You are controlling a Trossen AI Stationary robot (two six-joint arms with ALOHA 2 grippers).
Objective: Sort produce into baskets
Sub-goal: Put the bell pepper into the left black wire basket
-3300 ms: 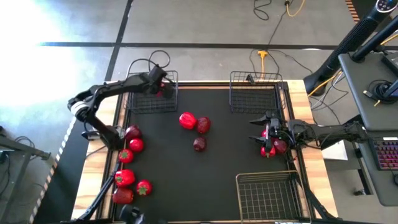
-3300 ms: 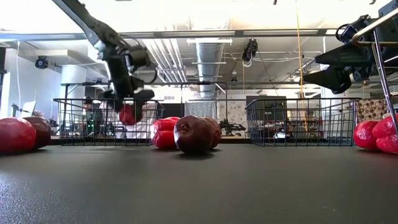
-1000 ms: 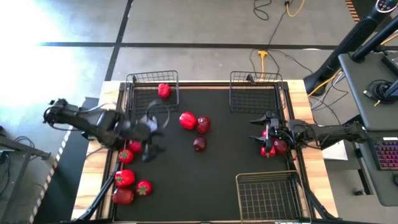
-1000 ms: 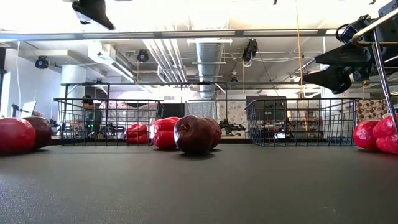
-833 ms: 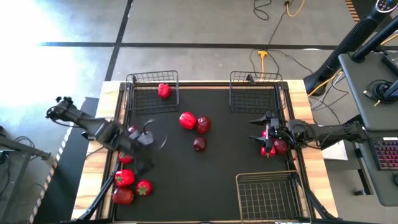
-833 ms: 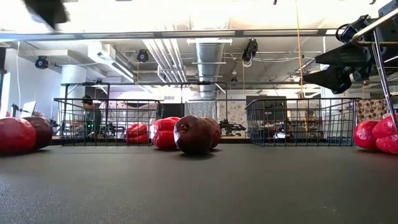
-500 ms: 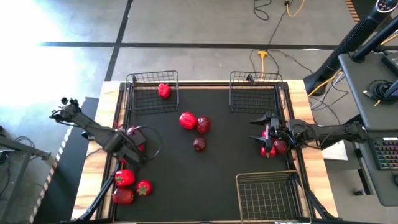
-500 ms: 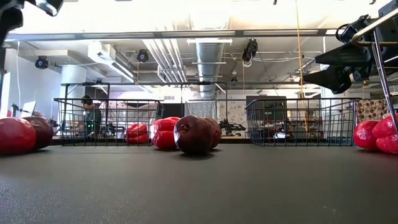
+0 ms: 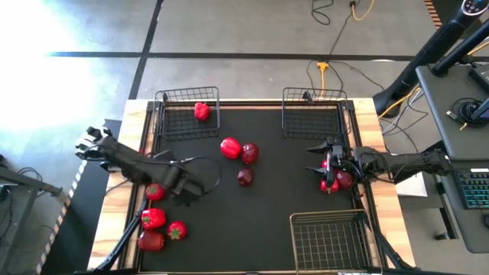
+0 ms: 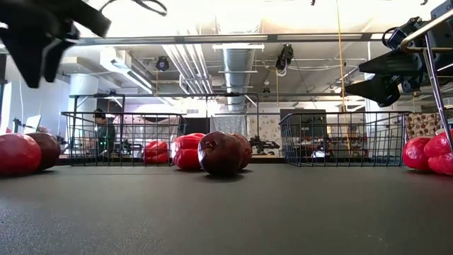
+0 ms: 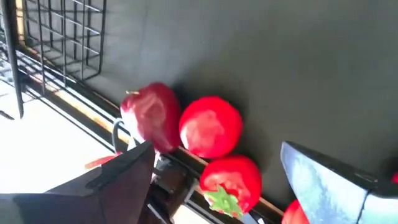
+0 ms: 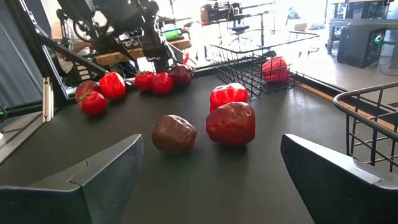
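The left gripper [image 9: 191,186], jaws wide apart and empty, hangs above the produce row [image 11: 210,127] just beside it, apparently lining up for a pick, while the right gripper [image 9: 319,169] waits open.

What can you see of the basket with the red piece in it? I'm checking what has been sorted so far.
The basket is a rectangular black wire-mesh box with open grid sides, standing upright at the far left corner of the black mat. One glossy red pepper lies inside, near its far right corner. Nothing else is in it, and neither gripper touches it. The low view shows its mesh wall with the pepper behind.
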